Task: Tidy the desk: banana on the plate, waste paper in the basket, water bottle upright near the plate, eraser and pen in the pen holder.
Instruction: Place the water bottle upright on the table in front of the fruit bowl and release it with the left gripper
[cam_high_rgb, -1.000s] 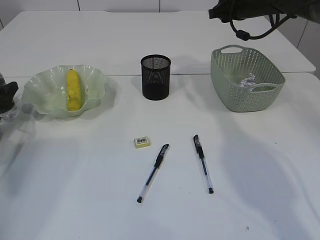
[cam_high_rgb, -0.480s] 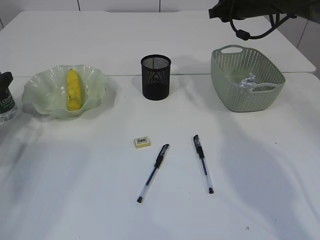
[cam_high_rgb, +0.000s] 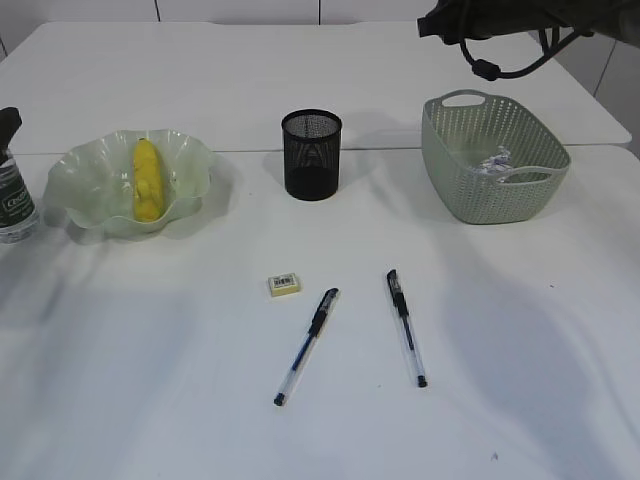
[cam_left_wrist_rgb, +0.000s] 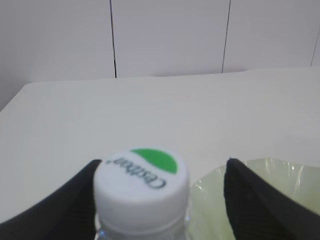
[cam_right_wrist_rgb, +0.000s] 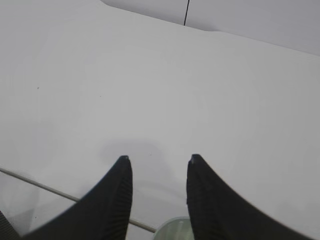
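Step in hand, as judged: placement of the water bottle (cam_high_rgb: 14, 200) upright near the plate (cam_high_rgb: 190, 165). The bottle stands upright on the surface (cam_high_rgb: 150, 350), just left of the plate, apart from its rim. In the left wrist view the left pincer (cam_left_wrist_rgb: 160, 200) sits at cap height with its jaws spread wider than the bottle cap (cam_left_wrist_rgb: 142, 182); one finger lies close beside the cap, the other stands clear, so nothing appears to be gripped. The next move calls for a straight lift clear of the cap, without a nudge that could tip the bottle toward the plate.

The right pincer (cam_right_wrist_rgb: 157, 165) hangs part open and empty above bare surface; in the exterior view its arm shows only at the top edge, behind the basket (cam_high_rgb: 450, 170).

Status relative to the plate:
- The banana (cam_high_rgb: 147, 180) lies in the plate.
- The waste paper (cam_high_rgb: 495, 160) lies in the basket, far right of the plate.
- The pen holder (cam_high_rgb: 311, 155) stands to the right, between plate and basket.
- The eraser (cam_high_rgb: 284, 284) lies on the surface, forward and right of the plate.
- Two pens (cam_high_rgb: 306, 346) (cam_high_rgb: 406, 327) lie further right of the eraser, apart from each other.

Eraser and pens remain to be put in the holder. Nothing stands between them and the holder
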